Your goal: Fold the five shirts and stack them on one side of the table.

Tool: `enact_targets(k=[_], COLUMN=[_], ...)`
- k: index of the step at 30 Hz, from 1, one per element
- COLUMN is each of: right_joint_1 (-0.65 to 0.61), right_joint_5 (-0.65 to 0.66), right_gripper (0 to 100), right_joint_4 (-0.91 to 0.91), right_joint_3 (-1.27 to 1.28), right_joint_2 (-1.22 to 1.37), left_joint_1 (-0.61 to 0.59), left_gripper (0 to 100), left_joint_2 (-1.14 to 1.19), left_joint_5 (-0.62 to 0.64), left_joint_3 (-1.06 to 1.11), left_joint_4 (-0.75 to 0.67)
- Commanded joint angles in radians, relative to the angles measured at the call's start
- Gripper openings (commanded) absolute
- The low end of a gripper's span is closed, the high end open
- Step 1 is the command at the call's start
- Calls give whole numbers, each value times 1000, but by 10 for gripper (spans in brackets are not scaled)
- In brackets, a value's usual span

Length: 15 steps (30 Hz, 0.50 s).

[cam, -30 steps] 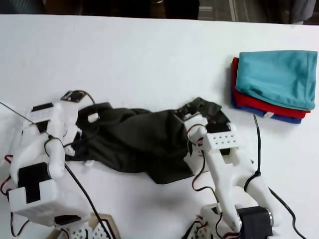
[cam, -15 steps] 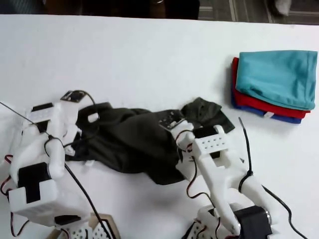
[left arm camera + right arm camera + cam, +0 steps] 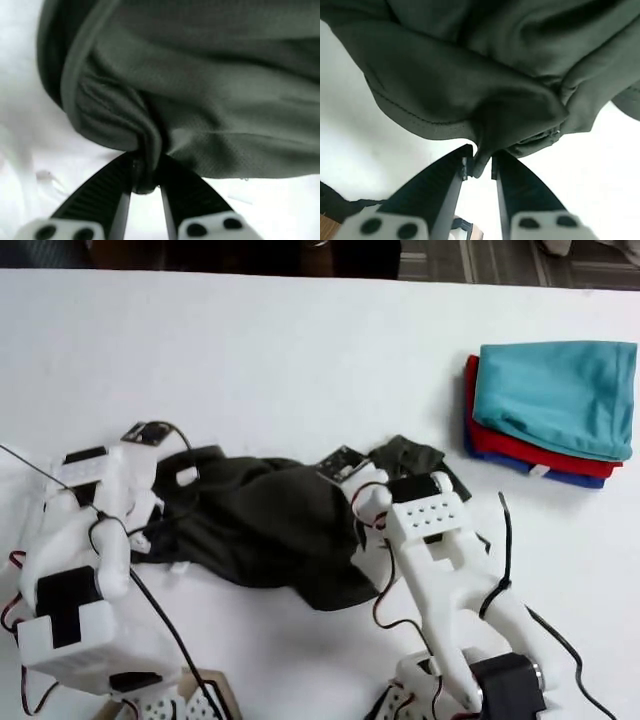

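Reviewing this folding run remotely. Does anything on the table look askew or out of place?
The dark shirt lies bunched, not flat, pinched at opposite ends by the left gripper and right gripper. The folded stack is slightly fanned, lower layers showing under the teal shirt.

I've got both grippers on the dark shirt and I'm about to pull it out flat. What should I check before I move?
1. Grip of the left gripper on the dark shirt: ok, shut on a pinch of fabric.
2. Grip of the right gripper: ok, shut on a fold by a stitched edge.
3. Shirt lying flat: not ok, bunched up between the grippers.
4. One layer or several caught in each pinch: cannot tell.
5. Stack out of the way: ok, teal shirt on red shirt on blue shirt, apart from the dark shirt.
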Motion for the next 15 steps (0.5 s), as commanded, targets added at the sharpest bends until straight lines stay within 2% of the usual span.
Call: enact_targets(k=[1,15], right_joint_1=[-8,-8], right_joint_5=[0,0], right_gripper=[70,71], right_joint_4=[10,-124], right_joint_3=[-34,97], right_joint_2=[-35,-33], left_joint_1=[29,29], left_gripper=[26,26], left_joint_2=[-3,-3], left_joint_5=[11,11], left_joint_3=[-18,-13], left_joint_4=[-41,-41])
